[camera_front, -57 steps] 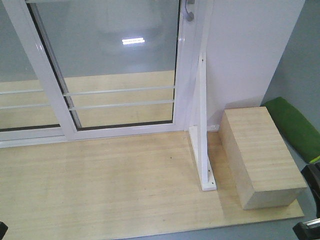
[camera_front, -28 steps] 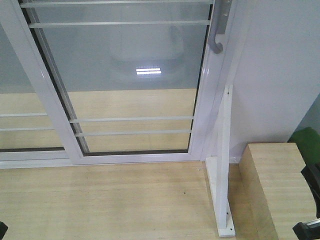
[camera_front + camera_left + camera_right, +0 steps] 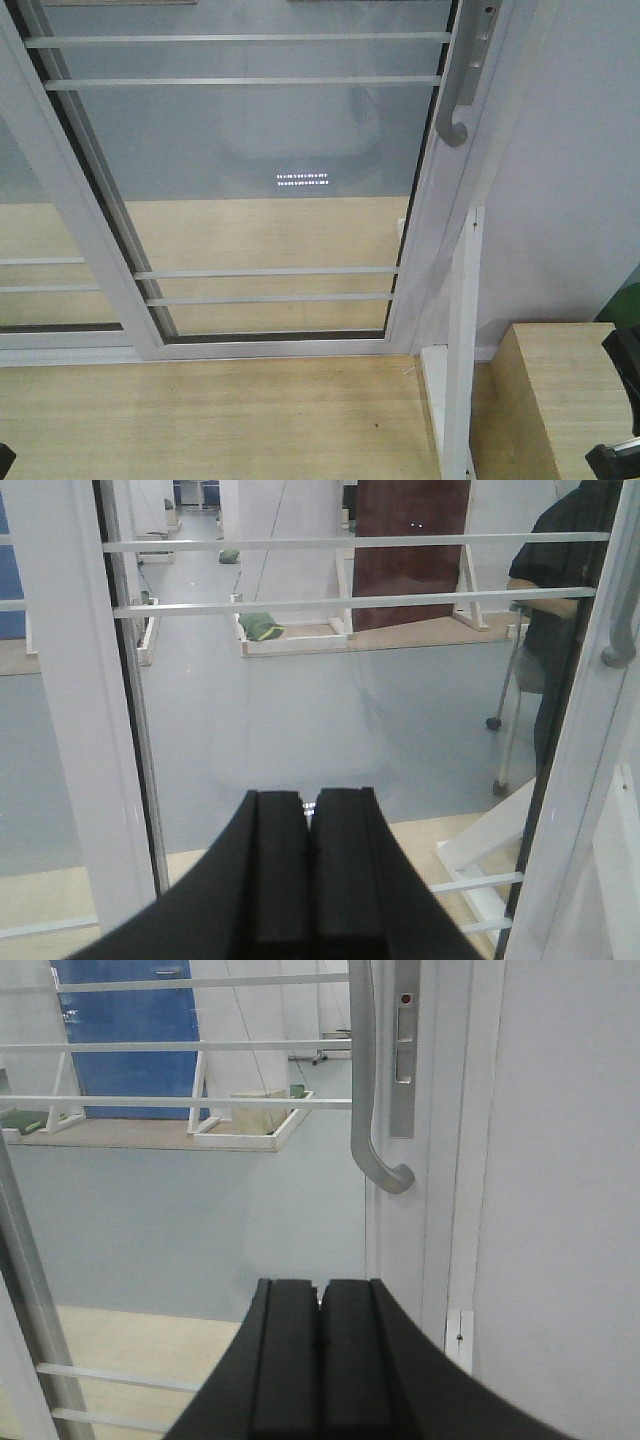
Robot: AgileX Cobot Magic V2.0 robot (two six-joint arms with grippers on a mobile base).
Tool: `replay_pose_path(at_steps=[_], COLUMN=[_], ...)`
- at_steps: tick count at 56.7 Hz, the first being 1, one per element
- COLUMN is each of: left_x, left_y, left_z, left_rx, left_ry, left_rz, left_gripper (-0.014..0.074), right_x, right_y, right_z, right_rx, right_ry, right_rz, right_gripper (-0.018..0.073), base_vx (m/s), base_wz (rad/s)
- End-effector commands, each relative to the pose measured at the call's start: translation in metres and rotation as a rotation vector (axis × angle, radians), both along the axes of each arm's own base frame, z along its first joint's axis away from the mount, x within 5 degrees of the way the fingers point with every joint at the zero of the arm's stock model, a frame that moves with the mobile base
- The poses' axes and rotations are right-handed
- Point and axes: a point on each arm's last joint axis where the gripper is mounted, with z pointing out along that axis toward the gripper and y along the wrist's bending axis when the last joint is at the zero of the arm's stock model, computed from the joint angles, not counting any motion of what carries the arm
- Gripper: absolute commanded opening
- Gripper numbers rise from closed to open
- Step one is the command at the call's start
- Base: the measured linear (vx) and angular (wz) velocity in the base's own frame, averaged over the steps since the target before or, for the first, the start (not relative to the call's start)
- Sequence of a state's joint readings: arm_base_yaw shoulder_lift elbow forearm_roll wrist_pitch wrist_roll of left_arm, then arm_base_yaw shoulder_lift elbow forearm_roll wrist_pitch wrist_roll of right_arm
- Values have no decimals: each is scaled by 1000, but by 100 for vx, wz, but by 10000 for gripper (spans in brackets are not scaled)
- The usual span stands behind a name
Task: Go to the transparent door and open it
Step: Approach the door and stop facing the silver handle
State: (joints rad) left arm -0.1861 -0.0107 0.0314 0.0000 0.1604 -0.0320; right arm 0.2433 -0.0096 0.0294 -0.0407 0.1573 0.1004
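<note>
The transparent door (image 3: 260, 170) is a clear glass panel in a white frame with thin white horizontal bars, straight ahead and close. Its curved silver-grey handle (image 3: 462, 85) is on the right stile. It also shows in the right wrist view (image 3: 372, 1110) and at the right edge of the left wrist view (image 3: 620, 630). My left gripper (image 3: 309, 802) is shut and empty, facing the glass. My right gripper (image 3: 320, 1288) is shut and empty, below and left of the handle's hooked end, apart from it.
A second white-framed glass panel (image 3: 40, 200) without a handle overlaps on the left. A white support bracket (image 3: 462, 340) stands on the wooden floor right of the door. A light wooden box (image 3: 560, 400) sits at the lower right against the white wall (image 3: 570, 180).
The view has closed in on the door: the door and handle have grown larger and shifted down and right in the frame, and the wooden box has slid toward the lower right.
</note>
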Motion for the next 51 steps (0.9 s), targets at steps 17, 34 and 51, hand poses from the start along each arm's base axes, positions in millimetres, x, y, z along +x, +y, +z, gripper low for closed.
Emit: replay_pose_path(at_steps=[17,34,51], left_x=[0,0,0], left_y=[0,-1,-1], left_z=[6,7,6], left_rx=[-29,-28,-28], left_ry=[-93,-91,-88], left_rz=[-7,-9,-7], left_gripper=[3,3,3], right_x=[0,1,2], right_y=[0,1,1], right_z=[7,7,3], right_rx=[11,7,-3], right_ry=[-95,-79,-39], right_rz=[2,3,4], right_gripper=[-1,-1,-1], base_vx=[10,7,-1], base_wz=[-3,2,0])
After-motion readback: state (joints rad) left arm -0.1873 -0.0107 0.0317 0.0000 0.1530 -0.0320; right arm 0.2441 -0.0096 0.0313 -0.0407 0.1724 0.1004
